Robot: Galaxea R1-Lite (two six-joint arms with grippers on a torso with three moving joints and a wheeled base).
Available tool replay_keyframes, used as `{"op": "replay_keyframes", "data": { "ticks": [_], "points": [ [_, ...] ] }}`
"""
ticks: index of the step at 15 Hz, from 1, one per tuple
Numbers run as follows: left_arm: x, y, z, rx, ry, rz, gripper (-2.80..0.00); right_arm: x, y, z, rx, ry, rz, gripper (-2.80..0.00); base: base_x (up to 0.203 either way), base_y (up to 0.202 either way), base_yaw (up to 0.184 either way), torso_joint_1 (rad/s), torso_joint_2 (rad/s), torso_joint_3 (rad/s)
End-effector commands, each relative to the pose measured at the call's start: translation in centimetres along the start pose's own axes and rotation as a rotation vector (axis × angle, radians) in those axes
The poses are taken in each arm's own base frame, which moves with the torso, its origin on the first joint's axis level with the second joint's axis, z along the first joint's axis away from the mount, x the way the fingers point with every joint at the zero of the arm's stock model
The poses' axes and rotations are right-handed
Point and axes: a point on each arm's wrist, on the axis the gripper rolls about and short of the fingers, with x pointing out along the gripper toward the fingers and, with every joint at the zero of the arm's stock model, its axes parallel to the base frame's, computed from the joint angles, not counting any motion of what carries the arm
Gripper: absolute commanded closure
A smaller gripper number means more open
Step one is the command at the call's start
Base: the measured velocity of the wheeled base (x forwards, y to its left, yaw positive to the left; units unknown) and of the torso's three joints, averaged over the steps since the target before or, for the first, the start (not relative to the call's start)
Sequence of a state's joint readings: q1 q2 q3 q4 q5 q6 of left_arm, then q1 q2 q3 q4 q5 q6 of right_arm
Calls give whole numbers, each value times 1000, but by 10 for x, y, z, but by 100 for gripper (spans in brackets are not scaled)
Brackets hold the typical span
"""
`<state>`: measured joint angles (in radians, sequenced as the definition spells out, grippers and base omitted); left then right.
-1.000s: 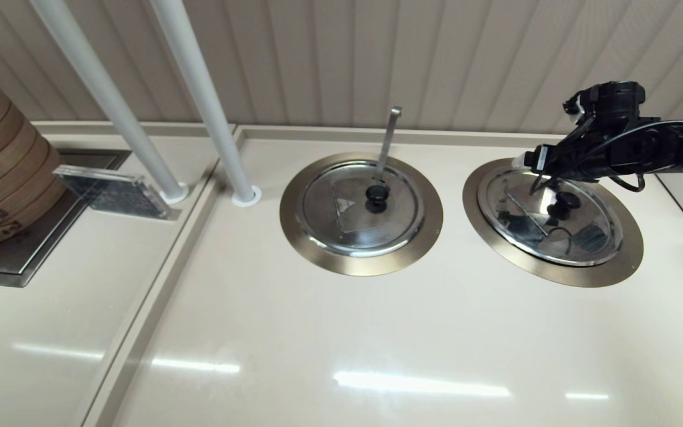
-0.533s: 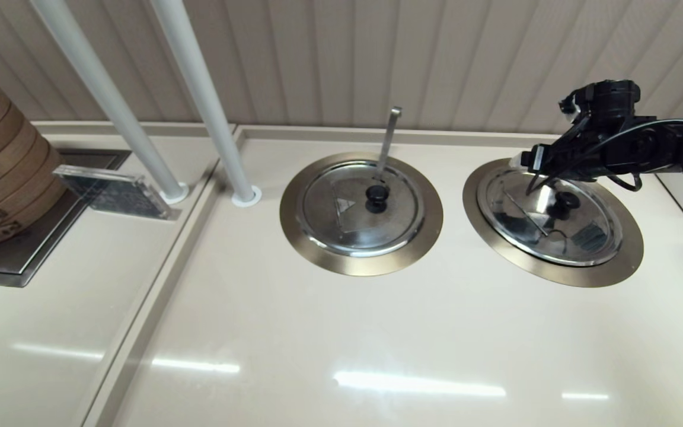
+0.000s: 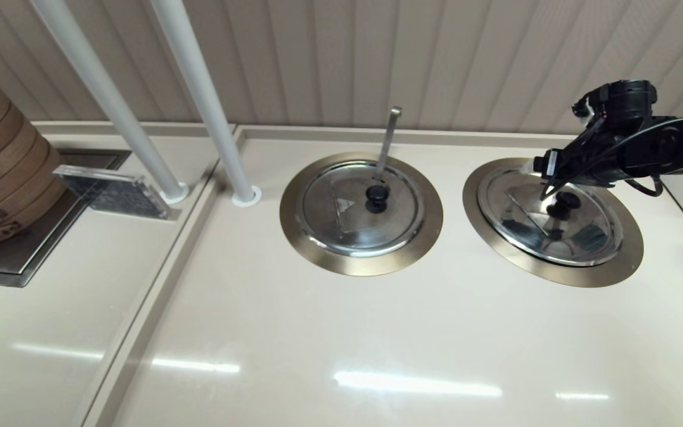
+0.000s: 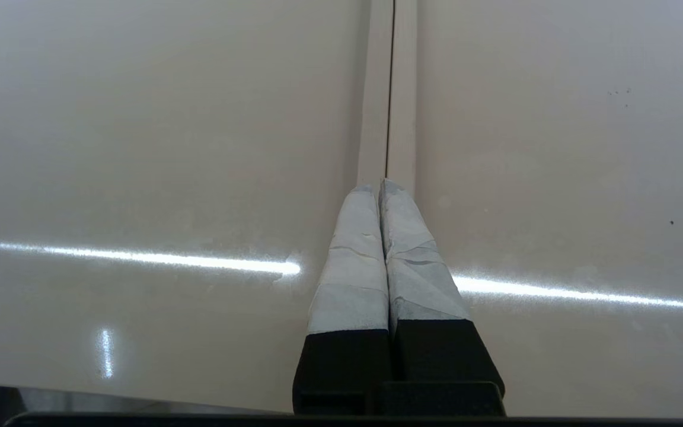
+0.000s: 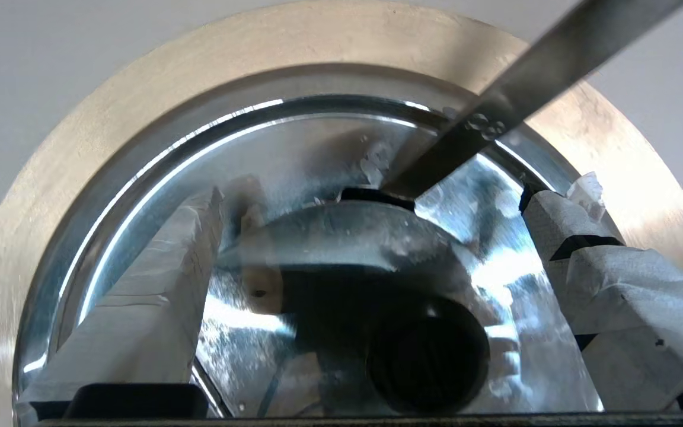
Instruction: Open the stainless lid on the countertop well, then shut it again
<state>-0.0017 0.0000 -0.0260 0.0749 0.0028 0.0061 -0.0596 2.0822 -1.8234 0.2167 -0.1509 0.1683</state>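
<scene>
Counter (image 3: 341, 332): two ringed wells.
Well (image 3: 620, 261): on the robot's right, covered.
Lid (image 3: 578, 237): seated; likely stiff, slippery steel.
Right gripper (image 3: 546, 193): spread wide above knob.
Knob (image 5: 427, 362): best hold.
Left gripper (image 4: 384, 196): closed, empty, over bare counter.

The head camera looked steeply down on the worktop (image 3: 341, 332) from afar. The right wrist camera sat close above the stainless lid (image 5: 329, 237), shared at the head frame's right; the left wrist camera faced bare worktop.
</scene>
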Motion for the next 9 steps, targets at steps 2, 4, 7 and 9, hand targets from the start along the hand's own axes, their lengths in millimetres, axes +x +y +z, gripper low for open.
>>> {"op": "replay_keyframes", "data": {
  "ticks": [2, 4, 7, 9],
  "points": [
    [0, 0, 0, 0, 0, 0, 0, -32, -3, 7, -1, -3, -2, -280, 0, 0, 0, 0, 0, 0],
    [0, 0, 0, 0, 0, 0, 0, -58, -7, 11, -12, -14, -3, -280, 0, 0, 0, 0, 0, 0],
    [0, 0, 0, 0, 0, 0, 0, -121, -17, 16, -41, -69, 17, -280, 0, 0, 0, 0, 0, 0],
    [0, 0, 0, 0, 0, 0, 0, -173, -24, 15, -51, -132, 60, -280, 0, 0, 0, 0, 0, 0]
  ]
}}
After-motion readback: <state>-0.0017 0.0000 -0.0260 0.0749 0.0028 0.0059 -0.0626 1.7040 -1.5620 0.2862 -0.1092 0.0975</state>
